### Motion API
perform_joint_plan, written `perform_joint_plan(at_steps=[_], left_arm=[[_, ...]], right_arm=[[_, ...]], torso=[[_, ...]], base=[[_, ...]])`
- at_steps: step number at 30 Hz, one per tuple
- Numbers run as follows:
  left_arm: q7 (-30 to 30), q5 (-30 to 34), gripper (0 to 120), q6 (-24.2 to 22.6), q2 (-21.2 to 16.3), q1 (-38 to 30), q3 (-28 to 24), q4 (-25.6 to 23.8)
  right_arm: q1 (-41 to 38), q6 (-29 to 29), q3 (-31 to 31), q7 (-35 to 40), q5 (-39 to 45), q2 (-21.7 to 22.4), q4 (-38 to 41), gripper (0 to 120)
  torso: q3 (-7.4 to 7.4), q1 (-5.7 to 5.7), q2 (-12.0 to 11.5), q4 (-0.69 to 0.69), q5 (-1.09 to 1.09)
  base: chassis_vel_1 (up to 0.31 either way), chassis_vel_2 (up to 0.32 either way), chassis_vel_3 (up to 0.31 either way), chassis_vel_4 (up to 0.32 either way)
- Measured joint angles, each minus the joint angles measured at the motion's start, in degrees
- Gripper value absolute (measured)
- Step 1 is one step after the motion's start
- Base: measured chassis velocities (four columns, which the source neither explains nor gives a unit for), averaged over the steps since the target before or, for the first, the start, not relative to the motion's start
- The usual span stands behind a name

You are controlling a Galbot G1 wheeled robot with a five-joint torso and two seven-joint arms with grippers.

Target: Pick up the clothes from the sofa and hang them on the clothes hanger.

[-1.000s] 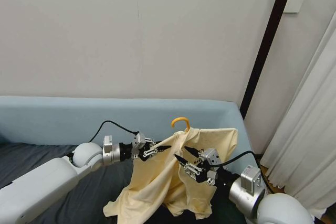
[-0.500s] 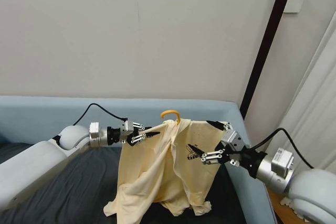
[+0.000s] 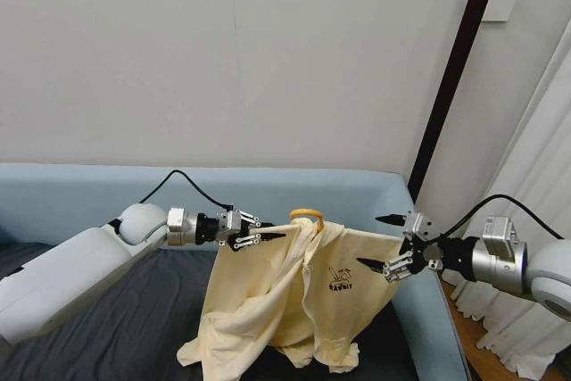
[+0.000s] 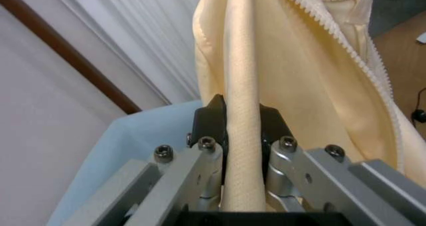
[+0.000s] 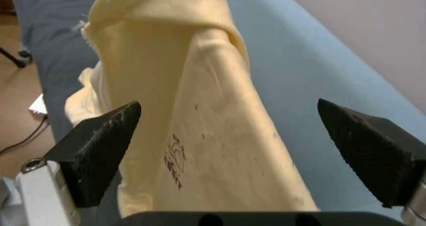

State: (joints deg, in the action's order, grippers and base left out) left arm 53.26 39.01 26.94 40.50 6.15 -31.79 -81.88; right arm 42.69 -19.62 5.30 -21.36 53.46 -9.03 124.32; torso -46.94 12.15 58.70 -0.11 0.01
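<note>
Head view: edge of shirt (image 3: 299,301) inside left pincer (image 3: 275,236)

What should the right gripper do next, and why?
Probably close on the shoulder of the yellow shirt: the right gripper is open with that fabric between its fingers, and the left gripper is shut on the shirt beside the hanger hook.

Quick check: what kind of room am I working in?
Probably a home living room or bedroom: a light blue sofa against a plain wall, white curtains at the right, and a dark upright frame, likely a clothes rack.
</note>
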Motion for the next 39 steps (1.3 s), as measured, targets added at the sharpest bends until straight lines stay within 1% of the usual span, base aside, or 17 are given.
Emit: perform_joint_plan(at_steps=[5,11,13,17,18,22,23,25,26,29,30,32,33,34,37,38,39], left_arm=[[0.89,-0.49,6,0.92,0.34,-0.19,-0.63,0.30],[1.07,-1.49,6,1.17,0.62,0.99,0.63,0.15],[1.07,-1.63,6,1.16,0.79,1.06,0.72,0.05],[1.06,-1.55,6,0.71,0.76,1.49,0.97,-1.44],[1.06,-1.55,6,0.71,0.76,1.49,0.97,-1.44],[1.06,-2.37,6,0.61,1.01,1.57,0.58,-1.76],[1.06,-2.37,6,0.61,1.01,1.57,0.58,-1.76],[0.98,-2.37,6,0.55,1.11,1.66,0.45,-2.09],[0.95,-2.41,6,0.51,1.12,1.66,0.37,-2.25],[0.93,-2.45,6,0.46,1.14,1.66,0.29,-2.41],[0.89,-2.45,6,0.42,1.16,1.66,0.27,-2.58],[0.88,-2.70,6,0.40,1.16,1.65,0.20,-3.03],[0.88,-2.70,6,0.40,1.16,1.65,0.20,-3.03],[0.88,-2.87,6,0.36,1.16,1.64,0.18,-3.27],[0.60,-2.94,6,0.18,1.40,1.61,0.03,-3.61],[0.51,-2.94,6,0.17,1.47,1.65,0.03,-3.61],[0.51,-2.94,6,0.17,1.47,1.65,0.03,-3.61]], right_arm=[[0.08,-0.71,-0.01,-0.92,0.87,1.55,0.70,100],[0.43,-1.51,-0.67,-1.22,1.48,2.82,1.09,100],[0.59,-1.86,-0.84,-1.08,1.50,2.94,1.28,98],[0.89,-3.48,-1.18,-0.23,1.70,3.35,1.73,82],[0.89,-3.48,-1.18,-0.23,1.70,3.35,1.73,82],[1.46,-4.90,-1.70,-0.09,1.72,4.09,2.25,63],[1.46,-4.90,-1.70,-0.09,1.72,4.09,2.25,63],[1.56,-5.32,-1.95,-0.09,1.70,4.13,2.40,55],[1.66,-5.50,-2.08,-0.11,1.68,4.19,2.43,48],[1.91,-5.77,-2.22,-0.13,1.69,4.41,2.53,41],[2.11,-5.87,-2.34,-0.16,1.70,4.57,2.71,35],[2.31,-5.94,-2.53,-0.46,1.67,4.69,2.86,26],[2.31,-5.94,-2.53,-0.46,1.67,4.69,2.86,26],[2.37,-6.00,-2.64,-0.58,1.65,4.69,2.88,24],[2.56,-6.30,-3.06,-0.91,1.55,4.48,3.00,8],[2.62,-6.34,-3.15,-0.99,1.44,4.46,3.07,5],[2.62,-6.34,-3.15,-0.99,1.44,4.46,3.07,5]], torso=[[0.00,0.00,0.00,0.03,-0.02],[0.00,0.00,0.00,0.04,-0.01],[0.00,0.00,0.00,0.03,-0.01],[0.00,0.00,0.00,0.03,-0.01],[0.00,0.00,0.00,0.03,-0.01],[0.00,0.00,0.00,0.03,-0.01],[0.00,0.00,0.00,0.03,-0.01],[0.00,0.00,0.00,0.02,-0.01],[0.00,0.00,0.00,0.02,-0.01],[0.00,0.00,0.00,0.03,-0.01],[0.00,0.00,0.00,0.03,-0.01],[0.00,-0.01,0.00,0.03,-0.01],[0.00,-0.01,0.00,0.03,-0.01],[0.01,0.00,0.00,0.03,-0.01],[0.00,0.00,0.00,0.03,-0.01],[0.00,0.00,0.00,0.02,-0.01],[0.00,0.00,0.00,0.02,-0.01]], base=[[0.000,0.000,0.000,0.000],[0.000,0.000,0.000,0.000],[0.000,0.000,0.000,0.000],[0.000,0.000,0.000,0.000],[0.000,0.000,0.000,0.000],[0.000,0.000,0.000,0.000],[0.000,0.000,0.000,0.000],[0.000,0.000,0.000,0.000],[0.000,0.000,0.000,0.000],[0.000,0.000,0.000,0.000],[0.000,0.000,0.000,0.000],[0.000,0.000,0.000,0.000],[0.000,0.000,0.000,0.000],[0.000,0.000,0.000,0.000],[0.000,0.000,0.000,0.000],[0.000,0.000,0.000,0.000],[0.000,0.000,0.000,0.000]])
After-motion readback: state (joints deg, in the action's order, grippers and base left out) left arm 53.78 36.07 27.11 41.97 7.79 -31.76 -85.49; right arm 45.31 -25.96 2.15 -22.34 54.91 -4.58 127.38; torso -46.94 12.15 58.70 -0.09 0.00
